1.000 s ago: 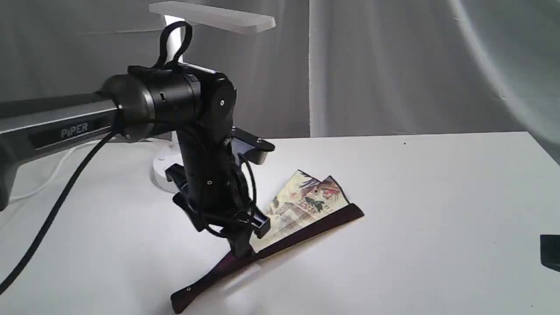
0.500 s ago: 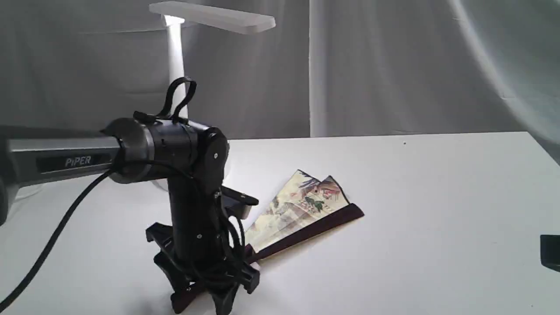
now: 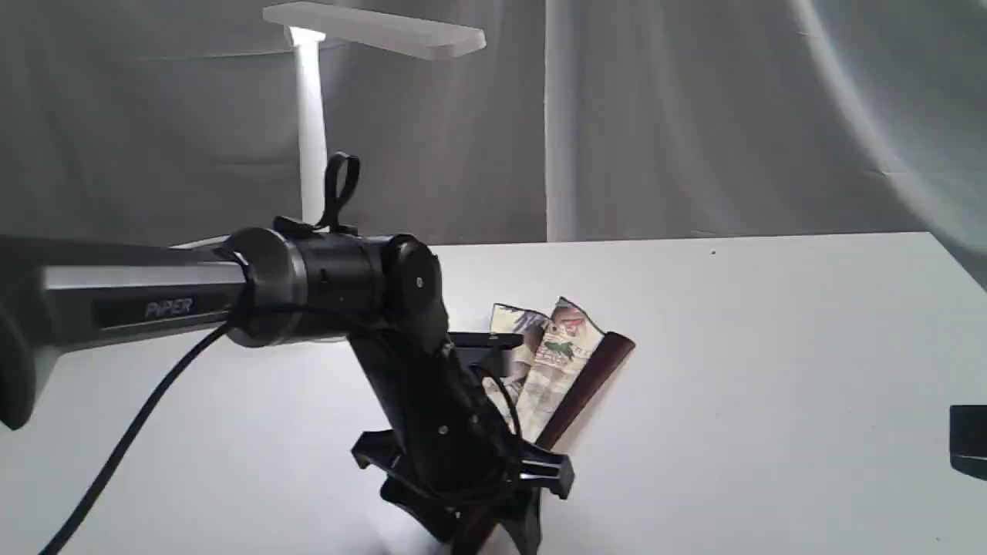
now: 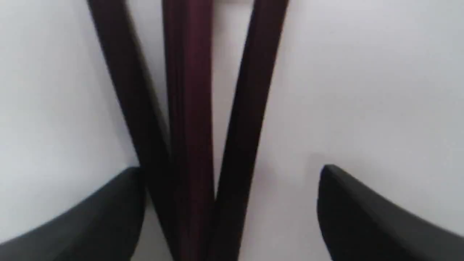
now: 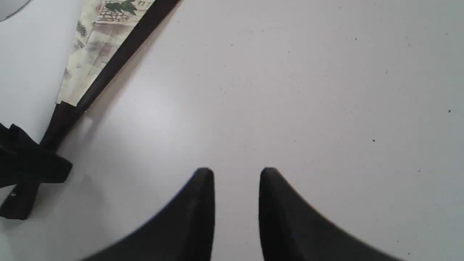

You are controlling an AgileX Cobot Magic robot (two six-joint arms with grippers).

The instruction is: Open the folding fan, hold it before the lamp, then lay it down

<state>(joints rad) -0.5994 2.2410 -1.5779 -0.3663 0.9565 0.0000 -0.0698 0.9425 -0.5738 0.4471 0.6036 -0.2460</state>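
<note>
Straddling the dark ribs of the folding fan (image 3: 563, 347) near its pivot, our left gripper (image 4: 232, 172) stands wide open; we should close squarely on one guard so the leaf can spread. Our right gripper (image 5: 236, 174) hovers empty, jaws slightly parted. The folding fan lies partly spread, near-centre on the white table (image 3: 771, 324); lamp (image 3: 311, 123) far left, grey curtain (image 3: 694, 116) behind.
</note>
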